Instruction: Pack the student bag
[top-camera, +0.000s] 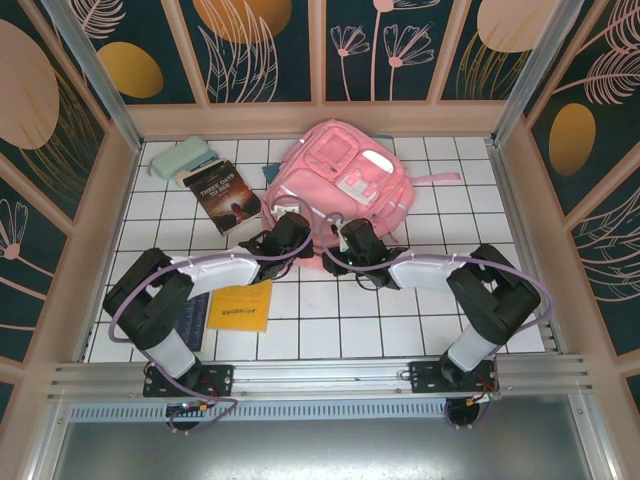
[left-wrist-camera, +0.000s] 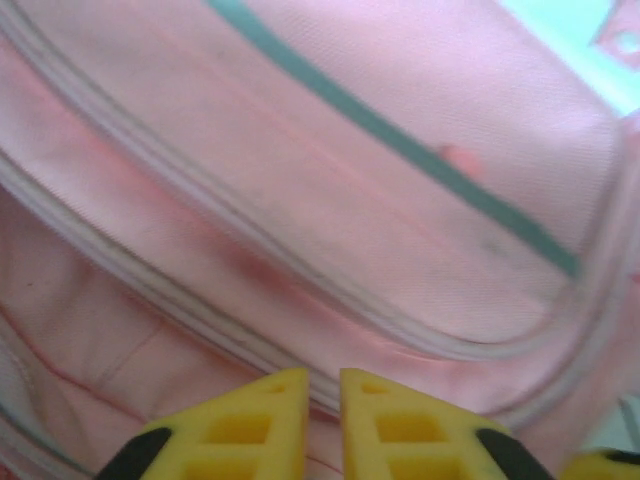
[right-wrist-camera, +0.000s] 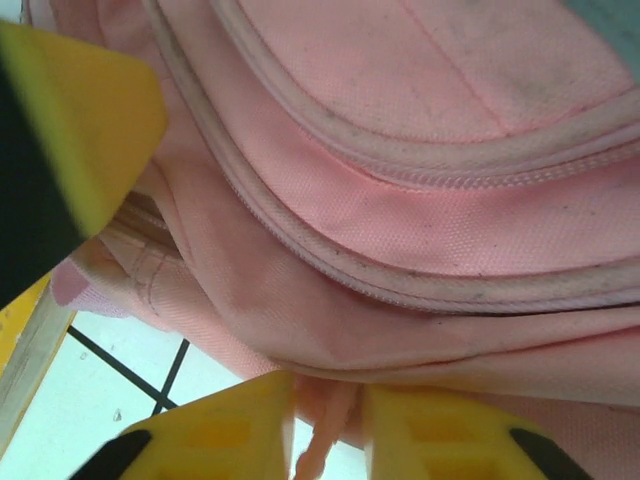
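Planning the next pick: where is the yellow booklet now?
Top view: the yellow booklet lies near-left on the table, right of a dark blue notebook, by the left arm.

The pink backpack (top-camera: 340, 180) lies flat, front pockets facing up, at the far middle of the tiled table (top-camera: 420, 310), one strap (top-camera: 440, 178) trailing right.

The student bag (top-camera: 340, 180) lies at the back middle of the table (top-camera: 420, 310). A book (top-camera: 222, 195) lies just left of it, and a case (top-camera: 180, 158) behind the book, near the back-left corner. At front left a booklet (top-camera: 241, 305) lies beside what may be another flat book (top-camera: 196, 318)
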